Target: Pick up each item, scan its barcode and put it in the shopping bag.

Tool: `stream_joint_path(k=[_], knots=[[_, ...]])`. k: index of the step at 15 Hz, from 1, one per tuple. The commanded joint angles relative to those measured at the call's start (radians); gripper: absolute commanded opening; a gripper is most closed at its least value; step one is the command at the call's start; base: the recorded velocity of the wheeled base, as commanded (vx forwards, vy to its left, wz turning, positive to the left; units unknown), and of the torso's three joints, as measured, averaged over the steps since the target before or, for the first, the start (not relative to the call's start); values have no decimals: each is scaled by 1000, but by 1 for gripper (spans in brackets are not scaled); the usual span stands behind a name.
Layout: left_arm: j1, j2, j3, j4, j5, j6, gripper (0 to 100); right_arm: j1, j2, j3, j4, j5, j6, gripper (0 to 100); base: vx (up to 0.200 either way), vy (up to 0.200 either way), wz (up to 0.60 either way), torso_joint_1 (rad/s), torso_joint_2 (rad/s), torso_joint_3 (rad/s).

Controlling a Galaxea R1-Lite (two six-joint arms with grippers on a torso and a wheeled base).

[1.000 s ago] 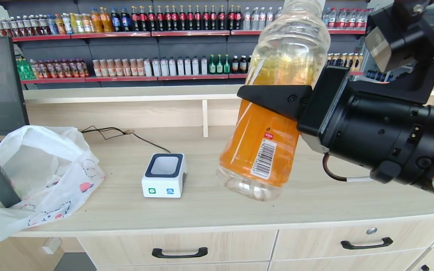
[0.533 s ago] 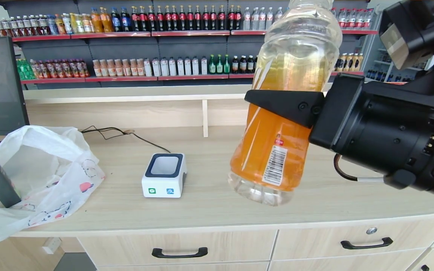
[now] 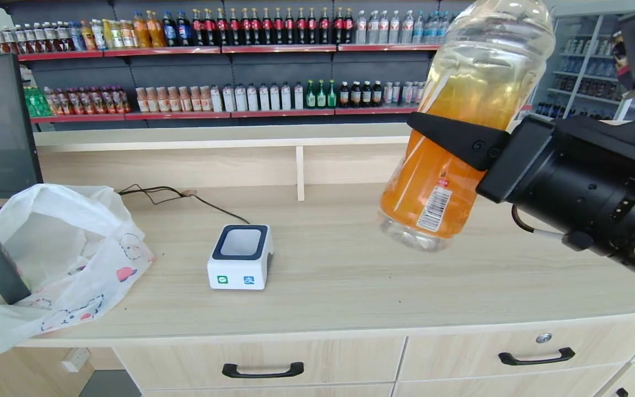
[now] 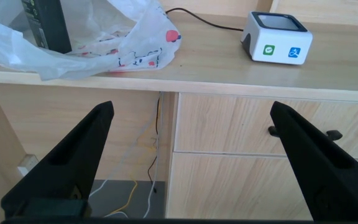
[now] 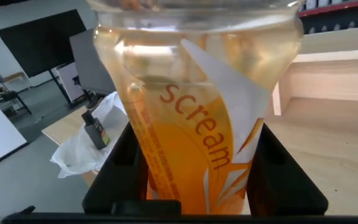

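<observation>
Above counter (image 3: 350, 286): bottle (image 3: 419, 182), tilted, barcode outward (head view).
Right gripper (image 5: 201, 174): clamped on bottle.
Left gripper (image 4: 191, 168): spread wide, holding nothing.
Scanner (image 3: 238, 256): on counter, near bag (image 3: 64, 242).

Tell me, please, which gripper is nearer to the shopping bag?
Left. The left gripper hangs open low before the counter, on the shopping bag side; the right gripper holds the bottle far off, beyond the scanner.

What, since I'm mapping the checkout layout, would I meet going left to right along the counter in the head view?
shopping bag → barcode scanner → orange drink bottle, held up above the counter
</observation>
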Motion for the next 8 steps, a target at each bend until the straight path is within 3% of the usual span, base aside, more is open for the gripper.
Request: stream_joint_path(k=[1,8], knots=[[0,0,0,0,0,0,100,-59,51,72,-76,41,-50,0,0,0,0,0,0,0],[0,0,0,0,0,0,100,-138,195,210,-428,44,-228,0,0,0,0,0,0,0]])
